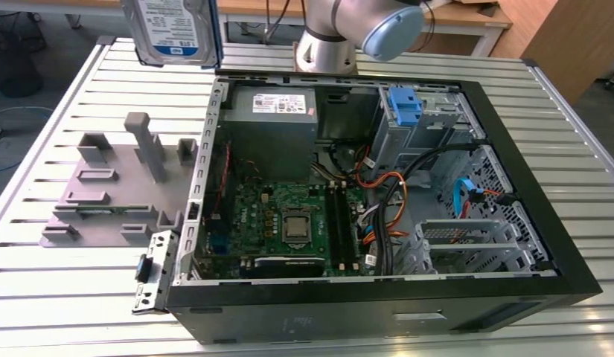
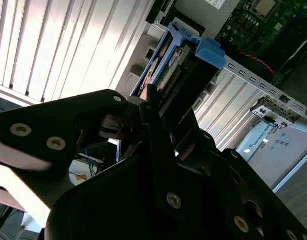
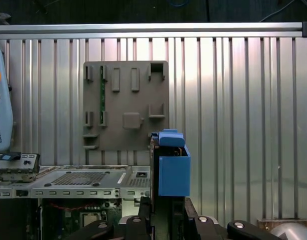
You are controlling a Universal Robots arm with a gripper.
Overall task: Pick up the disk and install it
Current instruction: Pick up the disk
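Hand [image 2: 161, 107], in the second wrist view, is pinching the disk [image 2: 169, 75]. Its black fingers are pressed against the drive's two broad faces, and the blue carrier bracket runs out past them towards the open computer case [image 2: 253, 20]. The drive hangs edge-on in the air, over the ribbed worktop [image 2: 68, 45] and touching nothing else.

In the first wrist view the hand [image 3: 166, 207] grips the disk [image 3: 173, 172] from below the frame. The carrier's blue end faces the camera, upright and not tilted. Beyond it the grey fixture plate [image 3: 126, 105] lies flat on the worktop [image 3: 238, 100], and the edge of the case [image 3: 83, 182] sits just beside the drive.

In the exterior view the disk [image 1: 173, 30] hangs label-out at the far side, on the exterior view's left. It is above the worktop [image 1: 68, 282] and outside the case [image 1: 545, 245], well apart from the fixture plate [image 1: 118, 186]. Inside the case, a lone blue bracket [image 1: 404, 104] sits in the bay on the far side, to the exterior view's right, past the power supply [image 1: 272, 111].

I judge the pick-up done and the carry towards the case to be the step in hand. Installing calls for bringing the drive across over the case, squaring the carrier's rails with a bay's opening, and keeping clear of the loose cables [image 1: 386, 193]. Which bay is meant I cannot tell.
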